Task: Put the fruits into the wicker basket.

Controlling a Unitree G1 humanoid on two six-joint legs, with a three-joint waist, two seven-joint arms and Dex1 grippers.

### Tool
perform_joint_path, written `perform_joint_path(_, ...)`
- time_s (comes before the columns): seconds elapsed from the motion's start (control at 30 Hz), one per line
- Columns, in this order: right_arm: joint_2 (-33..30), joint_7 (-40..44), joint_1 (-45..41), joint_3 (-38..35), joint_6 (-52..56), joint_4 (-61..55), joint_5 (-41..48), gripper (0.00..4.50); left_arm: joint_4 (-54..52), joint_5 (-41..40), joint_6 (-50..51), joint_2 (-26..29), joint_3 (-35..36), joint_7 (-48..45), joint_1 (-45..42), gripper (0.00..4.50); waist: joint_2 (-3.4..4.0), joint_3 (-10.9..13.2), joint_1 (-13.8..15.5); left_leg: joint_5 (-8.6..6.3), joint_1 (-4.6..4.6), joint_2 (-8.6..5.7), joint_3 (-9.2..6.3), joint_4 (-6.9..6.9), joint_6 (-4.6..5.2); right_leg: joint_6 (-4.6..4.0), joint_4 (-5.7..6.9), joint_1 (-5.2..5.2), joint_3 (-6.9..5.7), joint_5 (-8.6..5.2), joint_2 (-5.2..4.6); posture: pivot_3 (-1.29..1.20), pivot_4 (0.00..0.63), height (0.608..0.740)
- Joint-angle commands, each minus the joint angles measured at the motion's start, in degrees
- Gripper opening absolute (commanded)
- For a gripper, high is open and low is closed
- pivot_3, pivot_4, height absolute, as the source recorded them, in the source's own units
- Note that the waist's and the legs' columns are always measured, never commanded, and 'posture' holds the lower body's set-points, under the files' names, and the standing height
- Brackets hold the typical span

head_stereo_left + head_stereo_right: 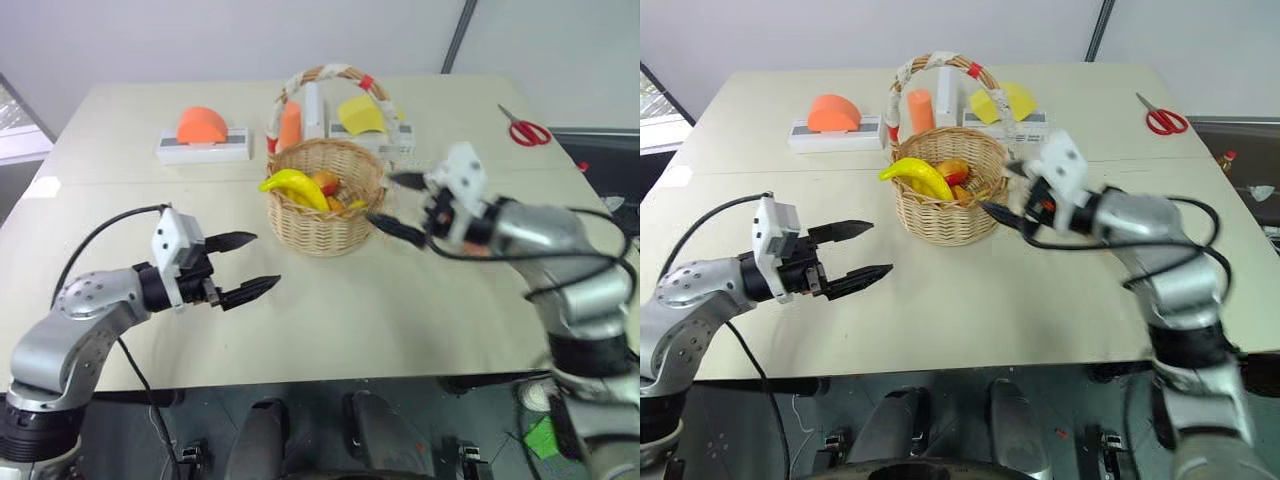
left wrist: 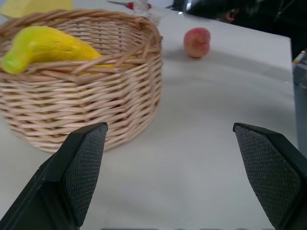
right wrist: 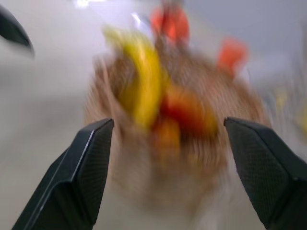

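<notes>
1. A pale bench (image 1: 330,310) stood before a plain white wall (image 1: 250,40). Red-handled scissors (image 1: 524,129) were left at its far corner, well beyond the right jaws.
2. The wicker basket (image 1: 320,225) was set between the two pairs of jaws, ahead of the left jaws and just beside the right jaws, presumably so that either arm could reach it.
3. The banana (image 1: 293,186) was laid across the basket's rim on the side nearer the left jaws, being too long to lie flat inside.
4. The mango-like fruit (image 1: 326,183) was lodged within the basket beside the banana.
5. The peach (image 2: 196,42) was seen in the left wrist view on the bare bench, past the basket and far from the left jaws. It was judged to be the one fruit not yet put in.
6. The left jaws were held wide apart and empty, pointed level toward the basket's wall, apparently kept ready and not in use.
7. The right jaws were also spread apart with nothing between them, close to the basket's rim. The blur in the right wrist view suggested fast motion.
8. An orange half-round block (image 1: 202,125), a yellow block (image 1: 362,115) and an orange cylinder (image 1: 290,127) were left behind the basket, far from both pairs of jaws, being no part of the task.
</notes>
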Motion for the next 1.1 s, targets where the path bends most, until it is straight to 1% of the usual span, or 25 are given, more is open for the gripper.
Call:
perform_joint_path(0.03,-1.12,-3.54,2.44,-5.20,-0.41,2.26,-1.37,3.82,-1.01,-0.65,-0.75,-1.47,-2.69,-0.28,-2.71,4.50,0.04,0.01,-0.34,0.00,0.03,0.02,0.09,0.02,0.00,0.00,0.00,0.00,0.07,0.00,0.04,0.00,0.150,0.740)
perform_joint_path(0.2,-0.23,-11.09,3.60,-6.92,-4.92,12.54,-6.53,3.82,-2.30,-0.88,0.03,-4.67,-8.56,-0.47,-6.63,4.50,0.03,0.01,-1.34,0.01,0.19,-0.02,0.20,0.02,0.00,0.01,0.10,0.03,0.23,0.00,0.20,0.00,0.150,0.740)
perform_joint_path(0.37,0.11,-14.31,2.05,-6.82,-8.81,21.53,-9.25,3.82,-2.43,0.26,-0.70,-5.54,-11.60,-0.40,-7.21,4.50,0.04,0.01,-1.35,0.00,0.19,-0.03,0.18,-0.02,0.00,0.00,0.11,0.03,0.24,-0.01,0.22,0.00,0.150,0.740)
perform_joint_path(0.53,2.68,-13.62,0.97,-8.24,-6.01,25.14,-5.53,3.82,-2.27,0.27,-1.06,-4.88,-11.24,-0.74,-6.64,4.50,0.04,0.01,-1.28,0.00,0.19,-0.07,0.17,0.02,0.01,0.01,0.13,0.04,0.25,0.00,0.20,0.00,0.150,0.740)
perform_joint_path(0.67,4.25,-13.44,0.14,-9.10,-6.05,26.66,-4.02,3.82,-2.32,0.68,-1.33,-4.58,-11.10,-1.05,-6.04,4.50,0.04,0.01,-1.30,0.00,0.19,-0.07,0.16,0.02,0.01,0.01,0.13,0.05,0.25,-0.01,0.19,0.00,0.150,0.740)
perform_joint_path(0.7,4.45,-13.60,0.02,-9.33,-6.47,26.81,-3.89,3.58,-2.34,0.79,-1.37,-4.56,-11.07,-1.02,-5.87,4.50,0.04,0.01,-1.30,0.00,0.19,-0.07,0.16,0.02,0.01,0.01,0.13,0.05,0.25,0.00,0.19,0.00,0.150,0.740)
perform_joint_path(0.83,4.78,-13.66,-0.07,-9.78,-7.00,25.75,-3.05,2.33,-2.25,1.12,-1.59,-4.46,-10.82,-0.88,-5.24,4.50,0.04,0.01,-1.32,0.00,0.19,-0.07,0.16,0.02,0.01,0.01,0.13,0.05,0.25,-0.01,0.19,0.00,0.150,0.740)
perform_joint_path(0.87,4.52,-13.38,0.28,-9.47,-7.40,24.60,-3.11,2.22,-2.21,1.22,-1.69,-4.38,-10.53,-0.77,-4.93,4.50,0.04,0.01,-1.31,0.00,0.19,-0.07,0.16,0.02,0.01,0.01,0.13,0.05,0.25,-0.01,0.19,0.00,0.150,0.740)
perform_joint_path(0.97,3.04,-7.92,1.82,-7.55,-9.83,16.03,-1.27,2.22,-1.07,1.57,-2.08,-3.48,-7.71,0.00,-3.39,4.50,0.07,0.02,-1.38,0.00,0.19,-0.06,0.15,0.01,0.01,0.01,0.13,0.05,0.25,-0.01,0.19,0.00,0.150,0.740)
perform_joint_path(1.07,2.25,0.72,2.57,-4.68,-9.21,2.90,5.57,2.22,1.15,2.31,-2.93,-1.57,-4.04,-0.10,-1.15,4.50,0.10,0.04,-1.46,-0.01,0.23,0.11,0.12,-0.01,0.02,0.02,0.13,0.04,0.25,-0.01,0.25,0.00,0.150,0.740)
perform_joint_path(1.1,2.48,2.08,2.00,-3.55,-7.73,-0.56,7.79,2.22,1.77,2.59,-3.34,-0.94,-3.12,-0.37,-0.48,4.50,0.11,0.03,-1.47,-0.01,0.23,0.14,0.11,-0.01,0.02,0.02,0.13,0.04,0.25,-0.01,0.29,0.00,0.150,0.740)
